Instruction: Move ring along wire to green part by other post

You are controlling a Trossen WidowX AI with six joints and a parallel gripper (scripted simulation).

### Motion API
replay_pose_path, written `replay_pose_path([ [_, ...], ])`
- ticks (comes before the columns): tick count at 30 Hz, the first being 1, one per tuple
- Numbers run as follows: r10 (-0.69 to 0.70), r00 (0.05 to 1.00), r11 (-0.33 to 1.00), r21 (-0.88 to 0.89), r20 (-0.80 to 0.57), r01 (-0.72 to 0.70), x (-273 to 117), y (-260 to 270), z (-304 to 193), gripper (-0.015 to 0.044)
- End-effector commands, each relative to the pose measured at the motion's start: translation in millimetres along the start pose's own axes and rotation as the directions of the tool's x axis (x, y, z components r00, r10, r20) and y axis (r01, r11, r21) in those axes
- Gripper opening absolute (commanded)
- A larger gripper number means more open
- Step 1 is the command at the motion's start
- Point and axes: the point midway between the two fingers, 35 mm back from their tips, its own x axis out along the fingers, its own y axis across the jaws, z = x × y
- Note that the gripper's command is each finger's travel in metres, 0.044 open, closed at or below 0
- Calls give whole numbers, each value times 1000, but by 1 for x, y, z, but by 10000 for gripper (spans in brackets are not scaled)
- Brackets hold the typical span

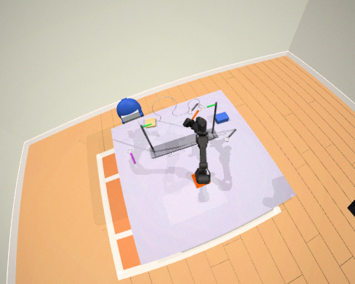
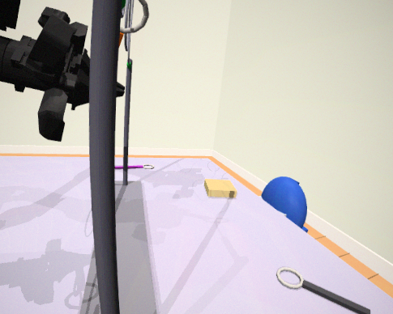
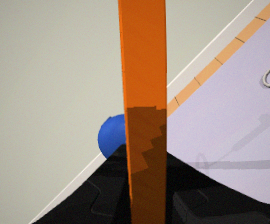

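Note:
My gripper [image 1: 192,120] [image 2: 121,90] [image 3: 136,153] is shut on the orange handle [image 1: 195,114] [image 2: 121,39] [image 3: 145,60], which slants upward from the fingers. The pale ring [image 2: 147,17] is at the top of the exterior view, partly cut off, beside the wire [image 2: 128,34]; whether the wire passes inside it is hard to tell. In the top view the handle is left of the right post [image 1: 214,118] and its green part [image 1: 211,105], much nearer it than the left post [image 1: 148,139] and its green part [image 1: 147,125]. The ring is outside the wrist view.
A yellow block [image 1: 150,121] [image 2: 219,188] and a blue block [image 1: 222,117] lie on the table. Loose rings with a purple handle [image 1: 132,158] and dark handles [image 1: 231,134] [image 2: 335,297] lie around the wire stand. A blue chair [image 1: 129,109] [image 2: 284,200] stands behind.

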Motion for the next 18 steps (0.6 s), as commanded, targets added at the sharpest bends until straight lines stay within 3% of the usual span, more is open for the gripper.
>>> replay_pose_path([
  [1,39,996,993,113,-77,-30,-11,19,0,-150],
  [10,160,965,940,329,-206,-86,-32,51,10,-150],
  [18,244,952,862,490,-183,-127,-37,76,22,-150],
])
